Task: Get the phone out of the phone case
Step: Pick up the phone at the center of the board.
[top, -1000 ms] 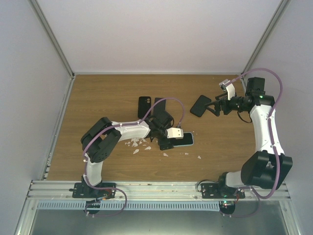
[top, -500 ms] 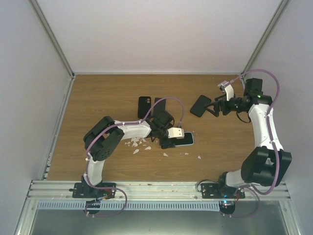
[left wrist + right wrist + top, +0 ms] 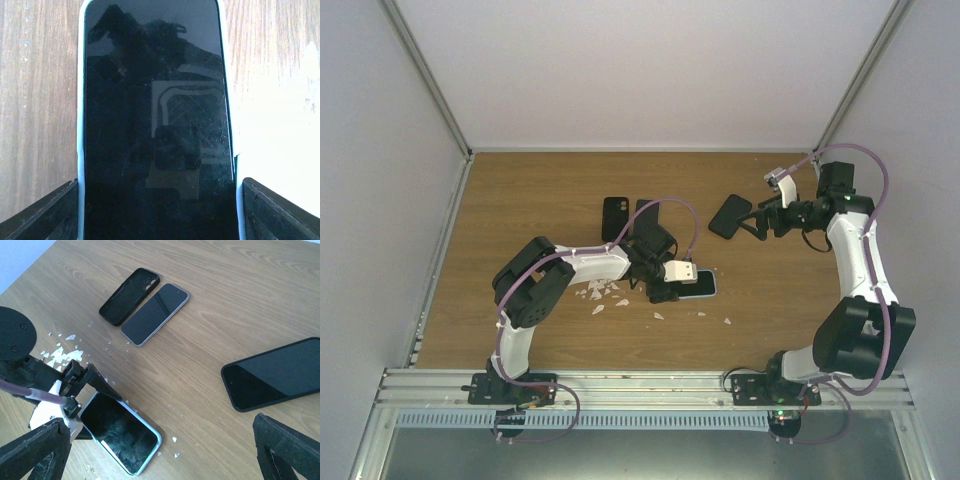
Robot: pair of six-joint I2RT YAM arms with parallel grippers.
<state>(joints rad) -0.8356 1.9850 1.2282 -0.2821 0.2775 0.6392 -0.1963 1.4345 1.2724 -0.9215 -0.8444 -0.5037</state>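
Wooden bench (image 3: 520, 200), flecked with white shards (image 3: 605, 292): the phone (image 3: 155, 125) lay mid-bench, screen up in its pale blue case (image 3: 80, 125). Left jaws straddled its end, close against the case's sides — gripping or not, I could not tell. Right jaws hung wide apart and empty above a black-cased phone (image 3: 280, 372). Beyond lay an empty black case (image 3: 129, 294) beside a bare phone (image 3: 155, 314).

No text, brand, number or sign reads in any view you have. Phone (image 3: 155, 125) screen: dark, scratched, reflections only. Black case (image 3: 129, 293), grey phone (image 3: 155, 313), black phone (image 3: 280, 372): blank faces. Fine print may be too small to resolve.
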